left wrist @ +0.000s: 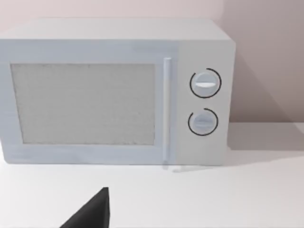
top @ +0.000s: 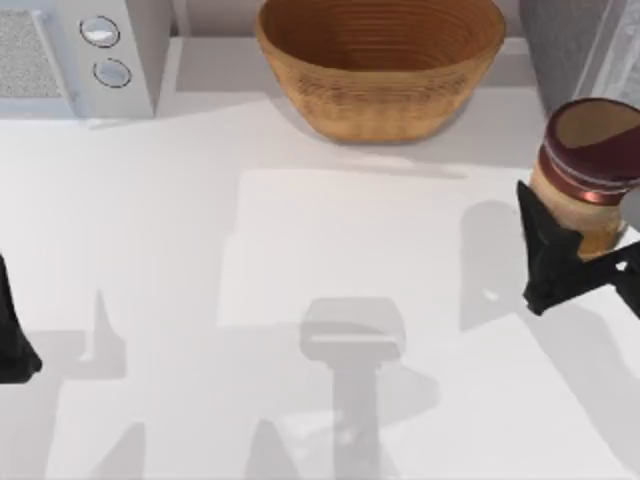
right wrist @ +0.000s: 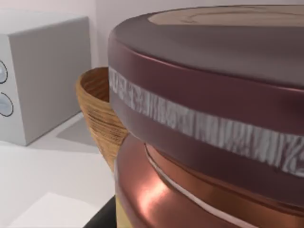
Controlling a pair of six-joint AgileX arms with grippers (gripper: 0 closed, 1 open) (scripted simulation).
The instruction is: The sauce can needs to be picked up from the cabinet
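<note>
The sauce can (top: 592,160), dark maroon with a brownish flat top and a tan lower band, is at the far right of the top view, just in front of the grey cabinet (top: 575,45). My right gripper (top: 580,240) is shut on its lower part, one black finger on each side. The right wrist view has the sauce can (right wrist: 204,118) very close, with its maroon rim and copper band. My left gripper (top: 15,340) is parked at the table's left edge, and the left wrist view catches a black tip of it (left wrist: 90,213).
A big tan woven basket (top: 380,65) stands at the back middle, left of the can. A white microwave (top: 85,50) with two dials sits at the back left. The white tabletop (top: 300,250) stretches between the two arms.
</note>
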